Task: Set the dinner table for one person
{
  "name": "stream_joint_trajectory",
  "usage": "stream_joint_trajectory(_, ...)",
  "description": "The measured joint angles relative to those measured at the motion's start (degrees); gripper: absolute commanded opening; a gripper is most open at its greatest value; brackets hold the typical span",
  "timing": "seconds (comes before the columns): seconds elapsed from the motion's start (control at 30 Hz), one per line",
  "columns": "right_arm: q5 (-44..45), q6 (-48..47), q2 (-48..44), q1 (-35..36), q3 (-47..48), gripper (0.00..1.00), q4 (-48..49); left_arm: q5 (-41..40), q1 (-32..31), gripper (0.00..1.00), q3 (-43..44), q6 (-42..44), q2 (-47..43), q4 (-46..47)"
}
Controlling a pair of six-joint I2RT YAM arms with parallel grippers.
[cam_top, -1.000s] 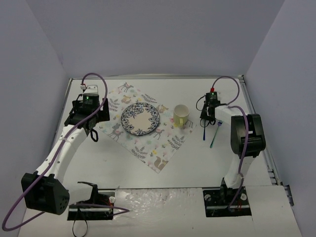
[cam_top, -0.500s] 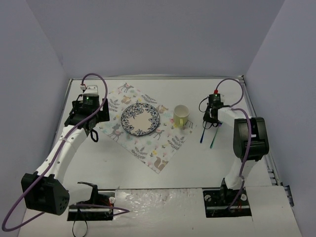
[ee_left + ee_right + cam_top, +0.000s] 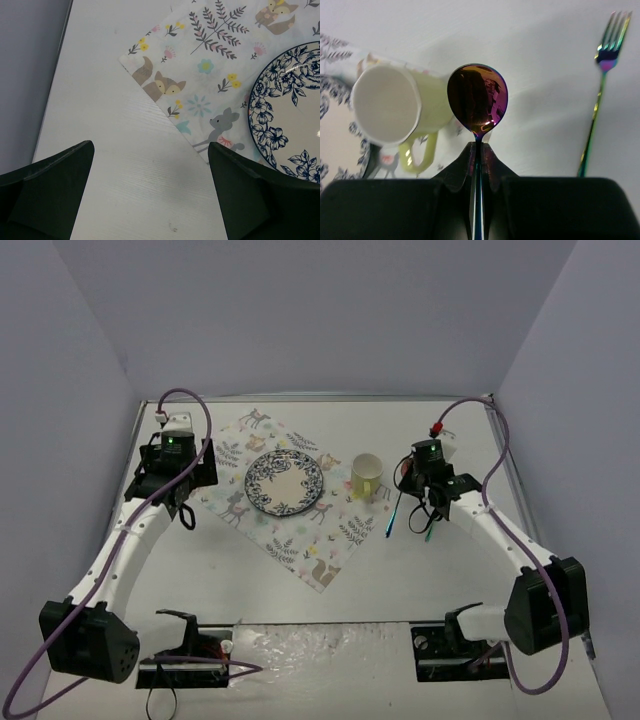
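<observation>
A: What does the dinner table [image 3: 420, 580] look like?

B: A wide, flat, matte-white top with a thin metal strip along its edge. It fills the floor of the grey-walled booth, and both arms stand at its near edge.

A: And what is on it?

B: A square cloth [image 3: 322, 552] printed with foxes, deer and leaves lies turned like a diamond, left of centre. A plate [image 3: 285, 457] with a blue floral rim sits on the cloth. A pale yellow mug [image 3: 395, 107] stands upright on the cloth's right corner, just beside the plate.

A: Anything in the mug?

B: The right wrist view looks into it and shows only its white inside.

A: The hands?

B: The right gripper [image 3: 479, 155] is clamped on the handle of an iridescent spoon [image 3: 477, 97], whose bowl sticks out ahead, right of the mug. A matching fork [image 3: 600, 100] lies on the white top further right. The left gripper [image 3: 150, 200] is spread wide and holds nothing. It hangs over bare tabletop at the cloth's left corner.
</observation>
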Motion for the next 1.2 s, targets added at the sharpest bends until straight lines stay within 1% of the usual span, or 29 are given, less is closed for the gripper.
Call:
stream_joint_trajectory(0.13,1.2,5.2,-2.4,5.7,0.1,0.00,-1.8,0.0,0.6,0.95,0.0,0.0,-1.0,0.0)
stream_joint_trajectory(0.27,3.3,9.1,-1.8,11.3,2.1,0.00,-3.4,0.0,0.8,0.95,0.0,0.0,-1.0,0.0)
stream_joint_trajectory(0.43,6.3,14.0,4.1,19.3,8.0,0.00,-3.9,0.0,1.4,0.95,0.0,0.0,-1.0,0.0)
stream_joint_trajectory(0.53,7.3,17.5,9.5,22.9,10.9,0.00,-3.5,-0.1,1.8,0.95,0.0,0.0,-1.0,0.0)
stream_joint_trajectory(0.67,7.5,21.3,16.0,25.1,12.2,0.00,-3.5,-0.3,2.3,0.95,0.0,0.0,-1.1,0.0)
stream_joint_trajectory(0.83,7.7,26.1,23.3,25.9,12.8,0.00,-3.4,-0.4,2.7,0.95,0.0,0.0,-1.1,0.0)
stream_joint_trajectory(1.2,8.1,32.4,32.1,26.1,14.8,0.00,-3.1,-0.3,3.0,0.95,0.0,0.0,-1.1,0.0)
